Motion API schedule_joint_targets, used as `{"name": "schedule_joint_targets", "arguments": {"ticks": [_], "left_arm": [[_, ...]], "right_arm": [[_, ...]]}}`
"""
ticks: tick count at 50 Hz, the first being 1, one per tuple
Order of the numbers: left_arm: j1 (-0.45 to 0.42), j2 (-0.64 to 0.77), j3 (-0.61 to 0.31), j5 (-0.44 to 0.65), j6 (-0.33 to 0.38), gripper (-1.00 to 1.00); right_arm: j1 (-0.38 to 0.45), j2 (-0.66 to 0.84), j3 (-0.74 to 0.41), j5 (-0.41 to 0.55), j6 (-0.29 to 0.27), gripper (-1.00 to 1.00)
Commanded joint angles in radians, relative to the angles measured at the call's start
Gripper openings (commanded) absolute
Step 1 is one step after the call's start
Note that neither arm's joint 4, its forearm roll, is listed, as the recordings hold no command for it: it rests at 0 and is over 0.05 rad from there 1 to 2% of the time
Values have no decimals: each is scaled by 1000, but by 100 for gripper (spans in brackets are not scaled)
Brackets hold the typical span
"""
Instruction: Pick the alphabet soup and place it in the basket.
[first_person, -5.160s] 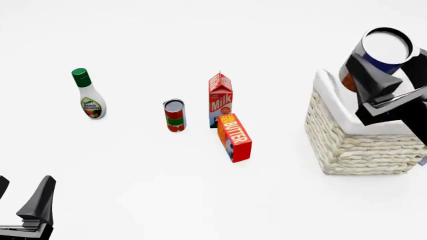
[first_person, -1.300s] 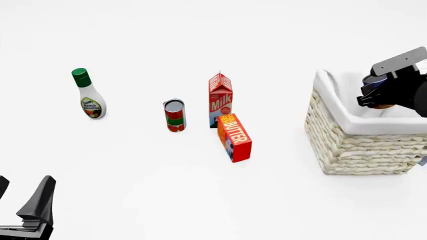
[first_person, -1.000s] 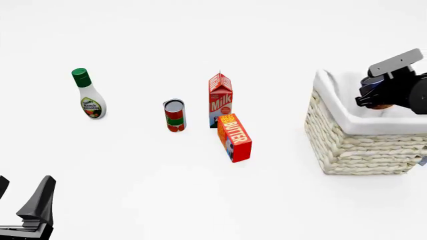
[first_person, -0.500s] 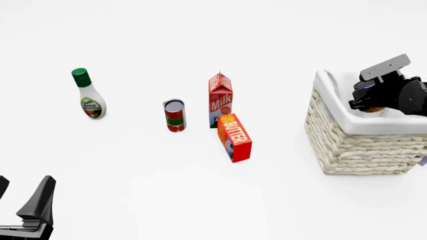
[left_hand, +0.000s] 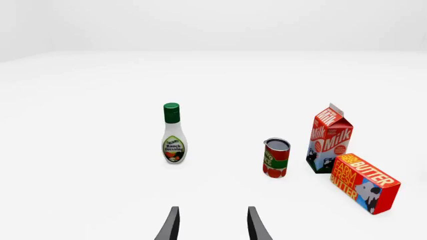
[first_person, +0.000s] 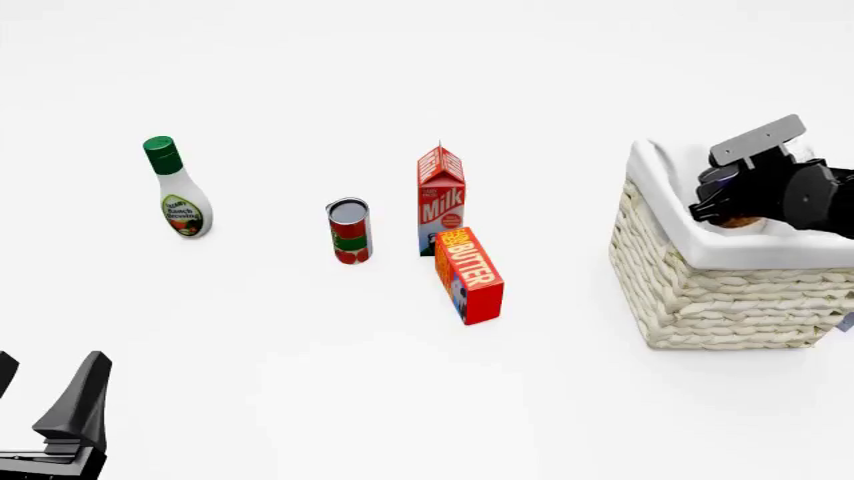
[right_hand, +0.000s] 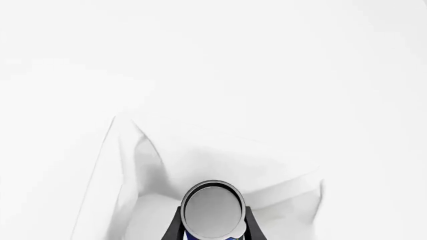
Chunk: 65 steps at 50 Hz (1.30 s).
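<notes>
the right claw (first_person: 731, 207) is down inside the basket (first_person: 694, 290) with its fingers clamped on the alphabet soup (right_hand: 213, 210), so i'd say only letting go and pulling out remain, while the left claw (left_hand: 212, 225) sits empty and spread.

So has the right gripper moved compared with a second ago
Yes. In the front view the right gripper, shut on the alphabet soup, has shifted left and slightly lower, nearer the basket's left rim.

The milk carton (first_person: 442, 198) reads "Milk" on its red faces. The butter box (first_person: 470, 274) reads "BUTTER"; the left wrist view adds "FARM FRESH". The green-capped dressing bottle (left_hand: 173, 134) reads "Ranch Dressing". The red-and-green can (first_person: 350, 230) label is illegible.
</notes>
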Motion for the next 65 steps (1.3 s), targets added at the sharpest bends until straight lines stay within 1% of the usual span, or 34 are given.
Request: {"name": "schedule_joint_targets", "arguments": {"ticks": [1, 6, 7, 29, 37, 40, 42, 43, 44, 46, 51, 55, 58, 65], "left_arm": [[0, 0, 0, 0, 0, 100], [0, 0, 0, 0, 0, 100], [0, 0, 0, 0, 0, 100], [0, 0, 0, 0, 0, 100], [0, 0, 0, 0, 0, 100], [0, 0, 0, 0, 0, 100], [0, 0, 0, 0, 0, 100], [0, 0, 0, 0, 0, 100], [0, 0, 0, 0, 0, 100], [0, 0, 0, 0, 0, 100], [0, 0, 0, 0, 0, 100], [0, 0, 0, 0, 0, 100], [0, 0, 0, 0, 0, 100], [0, 0, 0, 0, 0, 100]], "right_arm": [[-5, 10, -22, -5, 20, -100], [-12, 13, -22, -9, 17, -100], [-16, 14, -25, -10, 16, 100], [-21, -1, -40, 1, 26, 100], [-10, -40, -37, 10, 43, 100], [4, -82, -35, 13, 74, 100], [8, -106, -26, 13, 73, 100], [15, -126, -21, 13, 81, 100], [21, -146, -24, 19, 101, 100], [30, -183, -13, 21, 108, 100], [49, -293, 4, 39, 145, 100], [78, -369, 16, 66, 162, 100], [78, -400, 20, 78, 161, 100], [97, -571, 56, 123, 181, 100]]}}
